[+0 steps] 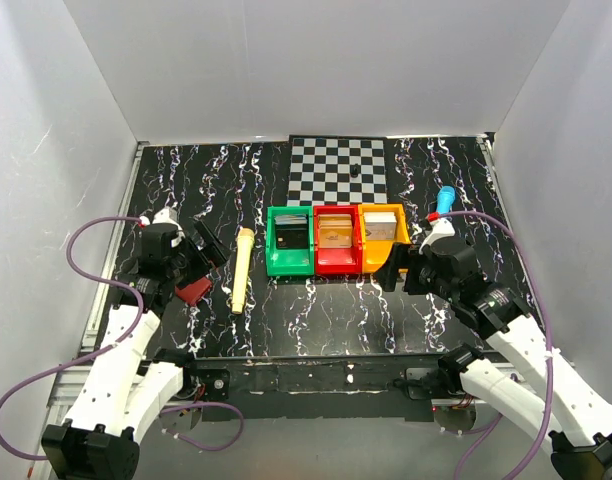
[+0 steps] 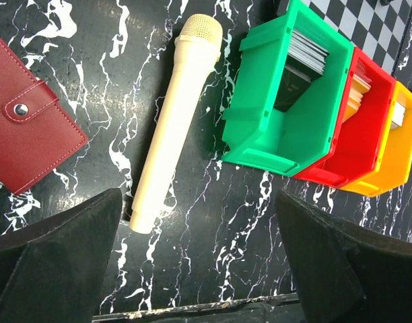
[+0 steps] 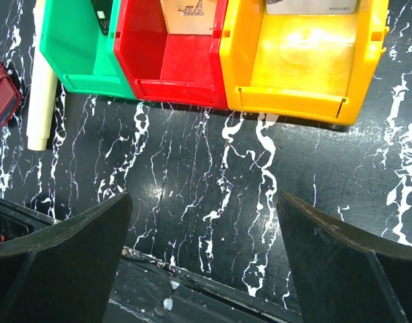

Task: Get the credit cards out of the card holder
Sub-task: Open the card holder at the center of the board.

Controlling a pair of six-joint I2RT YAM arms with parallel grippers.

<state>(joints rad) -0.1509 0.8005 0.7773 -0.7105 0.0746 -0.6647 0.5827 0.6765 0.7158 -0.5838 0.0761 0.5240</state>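
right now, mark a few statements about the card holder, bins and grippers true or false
The card holder lies shut, strap snapped. True.
The left gripper is shut on the card holder. False: it is open, holding nothing.
The microphone lies between the card holder and the green bin. True.
The green bin stands in the middle of the row. False: the red bin does.
The right gripper is open. True.
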